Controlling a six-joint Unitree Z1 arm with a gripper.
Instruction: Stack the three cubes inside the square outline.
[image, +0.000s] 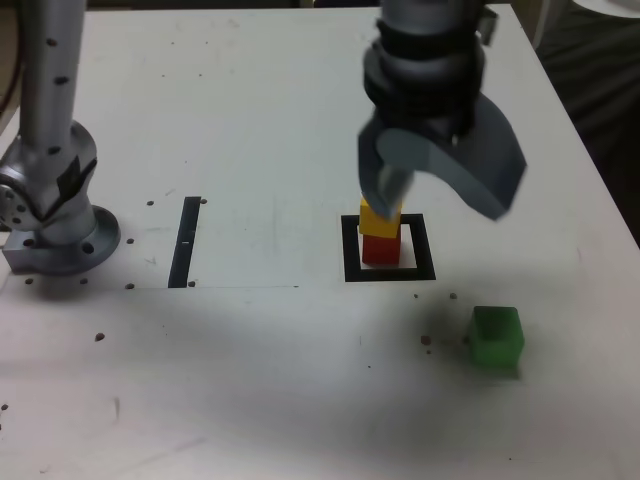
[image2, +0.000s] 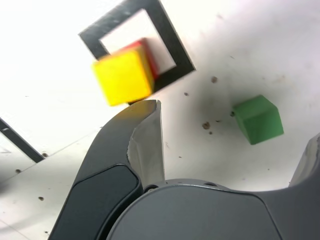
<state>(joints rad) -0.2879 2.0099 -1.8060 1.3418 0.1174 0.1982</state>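
Note:
The yellow cube (image: 380, 217) sits on top of the red cube (image: 379, 249), and this two-cube stack stands inside the square outline (image: 389, 272). In the wrist view the yellow cube (image2: 123, 76) hides most of the red cube (image2: 145, 52) within the outline (image2: 170, 47). The green cube (image: 496, 337) lies alone on the table, toward the exterior view's right and nearer the front; the wrist view shows the green cube (image2: 258, 119) between the jaws' lines. My gripper (image: 440, 198) moves beside the stack, open wide and holding nothing. One dark finger (image2: 142, 135) ends close beside the yellow cube.
A thin black strip (image: 186, 241) is taped to the white table (image: 250, 120) at the exterior view's left. The arm's metal base (image: 50, 215) stands at the far left. Small dark specks (image: 427, 341) dot the surface near the green cube.

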